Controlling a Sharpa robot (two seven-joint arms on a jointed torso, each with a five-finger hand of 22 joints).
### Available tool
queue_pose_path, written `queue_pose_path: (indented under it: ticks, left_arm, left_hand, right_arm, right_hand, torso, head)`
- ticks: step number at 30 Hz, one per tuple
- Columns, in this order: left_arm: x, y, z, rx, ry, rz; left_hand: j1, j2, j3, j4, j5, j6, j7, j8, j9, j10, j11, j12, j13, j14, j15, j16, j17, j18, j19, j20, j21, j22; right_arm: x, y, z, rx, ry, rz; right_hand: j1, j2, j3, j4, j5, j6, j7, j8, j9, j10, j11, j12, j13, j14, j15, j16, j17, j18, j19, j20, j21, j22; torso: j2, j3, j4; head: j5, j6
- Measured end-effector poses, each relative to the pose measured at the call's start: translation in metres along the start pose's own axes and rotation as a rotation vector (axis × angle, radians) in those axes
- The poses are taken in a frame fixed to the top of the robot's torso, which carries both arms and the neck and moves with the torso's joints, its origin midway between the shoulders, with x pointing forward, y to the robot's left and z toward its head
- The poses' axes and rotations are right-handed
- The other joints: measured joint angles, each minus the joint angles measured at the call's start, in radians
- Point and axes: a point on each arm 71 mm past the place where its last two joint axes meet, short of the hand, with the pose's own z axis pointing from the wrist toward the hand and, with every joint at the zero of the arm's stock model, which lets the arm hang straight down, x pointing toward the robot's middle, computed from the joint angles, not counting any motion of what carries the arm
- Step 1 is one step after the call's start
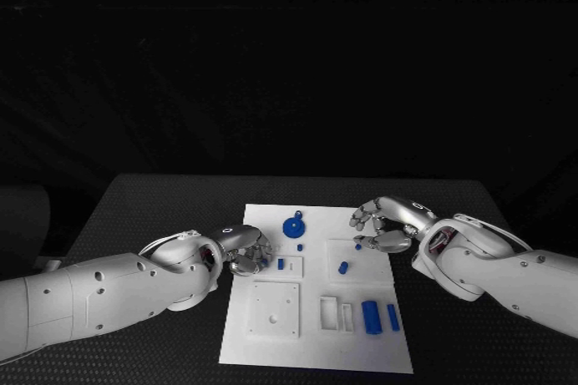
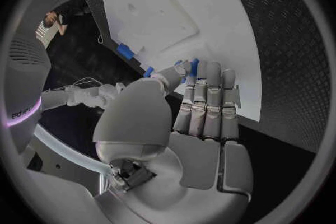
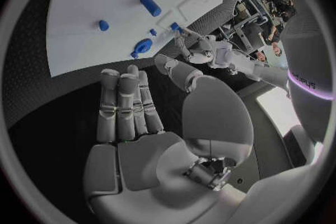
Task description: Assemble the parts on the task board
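Two blue bars (image 1: 378, 316) sat near the task board's (image 1: 271, 345) front edge. Left hand (image 1: 245, 250) pinched a small blue part (image 2: 192, 65) at the board's left edge; right hand (image 1: 387, 225) hovered loosely curled, empty.

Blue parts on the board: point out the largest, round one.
It is the round blue disc near the board's far edge, between the two hands. The other blue parts are small studs or two elongated bars lying near the right front corner.

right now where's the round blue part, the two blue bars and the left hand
round blue part (image 1: 294, 228): head view, centre of its disc
two blue bars (image 1: 372, 317): head view, middle of the thicker bar
left hand (image 1: 247, 250): head view, on its curled fingers
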Motion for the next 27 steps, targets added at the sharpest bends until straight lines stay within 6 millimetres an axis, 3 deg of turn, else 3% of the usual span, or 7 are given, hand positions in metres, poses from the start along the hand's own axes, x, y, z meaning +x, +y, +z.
queue_pose_path:
  ticks: [27]
  left_arm:
    - [-0.0035, 0.0018, 0.0017, 0.022, 0.046, -0.012]
  left_hand:
    - [-0.005, 0.039, 0.012, -0.023, 0.004, -0.011, 0.004, -0.006, -0.001, 0.004, 0.003, -0.027, -0.011, 0.002, 0.006, 0.000, 0.000, 0.000, 0.000, 0.000, 0.000, 0.000]
  right_arm:
    - [-0.0001, -0.0003, -0.0003, 0.001, 0.002, 0.000]
  right_hand:
    - [0.000, 0.000, 0.000, 0.000, 0.000, -0.001, 0.001, 0.000, 0.000, -0.002, -0.001, 0.000, -0.001, -0.002, 0.002, 0.000, 0.000, 0.000, 0.002, 0.002, 0.000, 0.000]
  torso:
    - [0.000, -0.0007, 0.0004]
  head:
    - [-0.002, -0.004]
